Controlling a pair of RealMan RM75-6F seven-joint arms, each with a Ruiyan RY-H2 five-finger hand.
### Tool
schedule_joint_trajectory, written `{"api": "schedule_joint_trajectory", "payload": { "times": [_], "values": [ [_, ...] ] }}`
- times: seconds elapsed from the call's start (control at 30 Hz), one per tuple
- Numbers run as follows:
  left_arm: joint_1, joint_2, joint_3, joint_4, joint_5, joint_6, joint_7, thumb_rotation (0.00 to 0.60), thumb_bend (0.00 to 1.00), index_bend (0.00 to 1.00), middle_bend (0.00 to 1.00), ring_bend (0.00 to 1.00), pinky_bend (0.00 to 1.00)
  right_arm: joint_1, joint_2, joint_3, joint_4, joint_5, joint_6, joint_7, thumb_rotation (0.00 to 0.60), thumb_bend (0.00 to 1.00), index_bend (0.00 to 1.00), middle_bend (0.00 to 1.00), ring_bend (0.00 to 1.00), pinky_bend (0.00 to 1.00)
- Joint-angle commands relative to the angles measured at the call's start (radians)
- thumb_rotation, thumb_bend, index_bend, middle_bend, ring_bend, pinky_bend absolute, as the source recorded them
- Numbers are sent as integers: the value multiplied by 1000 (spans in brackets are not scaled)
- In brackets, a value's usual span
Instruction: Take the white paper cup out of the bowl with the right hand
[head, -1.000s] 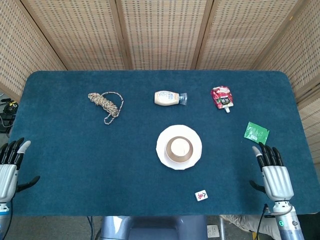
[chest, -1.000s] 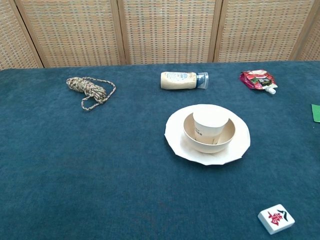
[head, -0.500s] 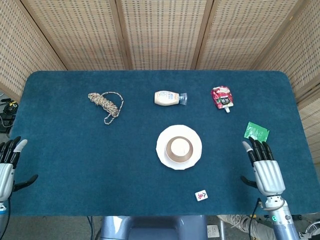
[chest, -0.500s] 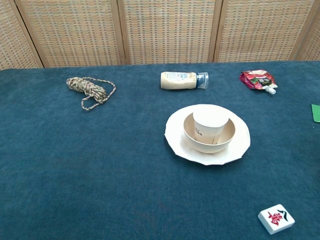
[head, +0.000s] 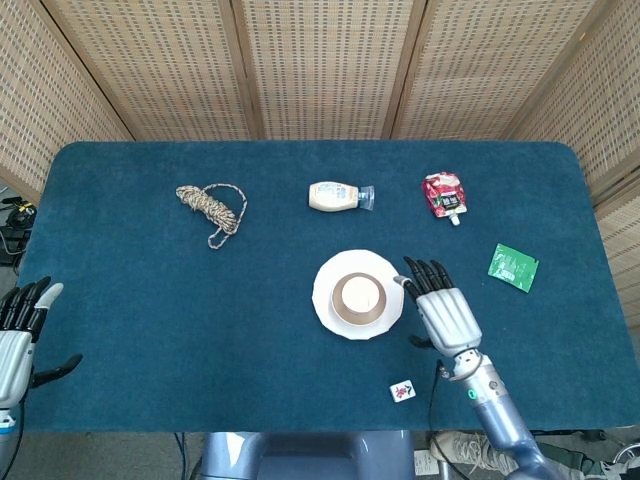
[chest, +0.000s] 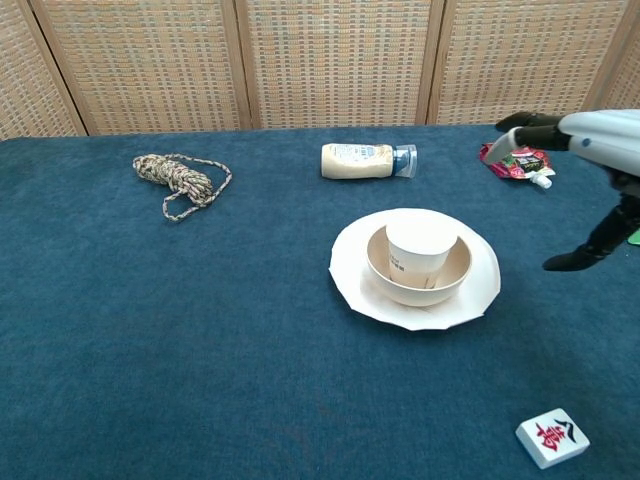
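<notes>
The white paper cup (head: 358, 295) (chest: 421, 248) stands upright inside a cream bowl (head: 338, 311) (chest: 452, 283), which sits on a white plate (head: 325, 280) (chest: 350, 260) near the table's middle. My right hand (head: 443, 312) (chest: 590, 150) hovers just right of the plate, fingers stretched out and apart, holding nothing and not touching the cup. My left hand (head: 20, 332) hovers at the table's left front edge, fingers apart and empty; the chest view does not show it.
A coiled rope (head: 212, 207) lies far left, a small bottle (head: 338, 196) on its side behind the plate, a red pouch (head: 443, 194) far right. A green packet (head: 513, 266) lies right of my right hand; a mahjong tile (head: 402, 391) sits near the front edge.
My right hand has swung leftward from the table's right front edge to just beside the plate, and now shows in the chest view. The left hand barely shifted.
</notes>
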Motion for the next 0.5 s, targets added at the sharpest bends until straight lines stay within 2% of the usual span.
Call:
{"api": "schedule_joint_trajectory", "payload": {
  "times": [0.03,0.23,0.5],
  "values": [
    [-3,1,1,1,0,-5,-6,600,28,0,0,0,0,93,-93,47,9,160,-27,-126,600,294,211,0,0,14],
    [-5,6,-4,3,-12,-11,-26,600,27,0,0,0,0,169,-163,72,47,293,-10,-199,600,295,212,0,0,14],
    [-9,7,-2,6,-13,-19,-31,600,27,0,0,0,0,239,-207,75,90,393,14,-253,600,309,230,0,0,15]
  ]
}}
